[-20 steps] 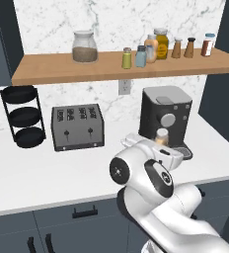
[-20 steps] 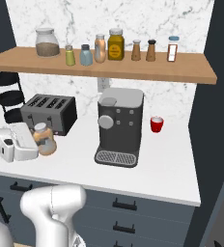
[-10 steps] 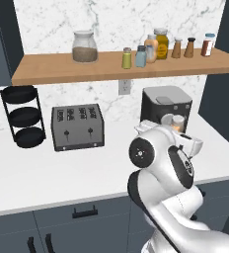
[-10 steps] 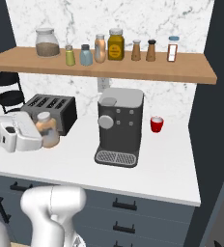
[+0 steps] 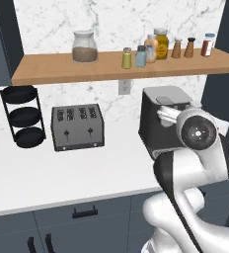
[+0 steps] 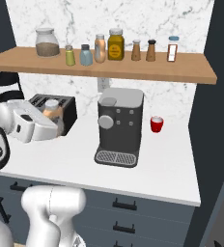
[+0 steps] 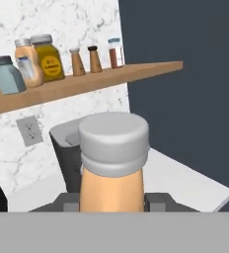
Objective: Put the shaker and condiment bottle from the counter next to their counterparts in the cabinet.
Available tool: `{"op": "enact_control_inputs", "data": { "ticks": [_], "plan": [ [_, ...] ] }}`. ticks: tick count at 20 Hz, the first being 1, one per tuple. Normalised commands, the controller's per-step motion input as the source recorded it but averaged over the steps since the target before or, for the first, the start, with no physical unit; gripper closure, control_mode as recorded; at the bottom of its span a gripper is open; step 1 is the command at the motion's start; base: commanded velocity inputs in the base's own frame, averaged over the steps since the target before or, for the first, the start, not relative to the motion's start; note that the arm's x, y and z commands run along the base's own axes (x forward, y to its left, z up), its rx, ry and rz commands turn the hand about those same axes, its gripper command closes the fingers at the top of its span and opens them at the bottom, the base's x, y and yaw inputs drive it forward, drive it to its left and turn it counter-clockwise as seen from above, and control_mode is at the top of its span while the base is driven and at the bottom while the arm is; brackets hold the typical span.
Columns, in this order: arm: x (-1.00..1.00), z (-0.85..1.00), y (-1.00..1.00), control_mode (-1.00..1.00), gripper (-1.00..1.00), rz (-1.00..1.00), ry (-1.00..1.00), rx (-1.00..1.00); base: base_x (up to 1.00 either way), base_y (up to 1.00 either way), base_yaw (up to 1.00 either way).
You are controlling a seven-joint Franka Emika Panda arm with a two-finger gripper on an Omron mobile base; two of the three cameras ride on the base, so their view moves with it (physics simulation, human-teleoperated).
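the gripper (image 6: 53, 120) clamps the condiment bottle (image 7: 112, 168) near the height of the cabinet (image 6: 133, 70) shelf, well in front of the coffee machine (image 6: 119, 125) and clear of it.

The rounded orange translucent bottle with a pale grey cap (image 7: 112, 168) is sitting upright between the dark fingers (image 7: 156, 200). Behind it, the light-brown wooden shelf (image 7: 101, 79) is carrying a pale blue shaker (image 7: 9, 75), another orange bottle (image 7: 28, 63), an amber jar (image 7: 49, 58) and two brown shakers (image 7: 85, 61).
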Motion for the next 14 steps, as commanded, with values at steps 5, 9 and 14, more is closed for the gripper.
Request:
{"op": "enact_control_inputs", "data": {
  "ticks": [5, 9, 14],
  "plan": [
    [-0.16, 0.51, -0.31, -1.0, 1.0, 0.2, 0.0, 0.04, 0.0, 0.0, 0.0],
    [-0.15, 0.49, -0.28, -1.0, 1.0, 0.2, 0.0, 0.01, 0.0, 0.0, 0.0],
    [-0.13, 0.45, -0.18, -1.0, 1.0, 0.22, 0.0, 0.0, 0.0, 0.0, 0.0]
  ]
}}
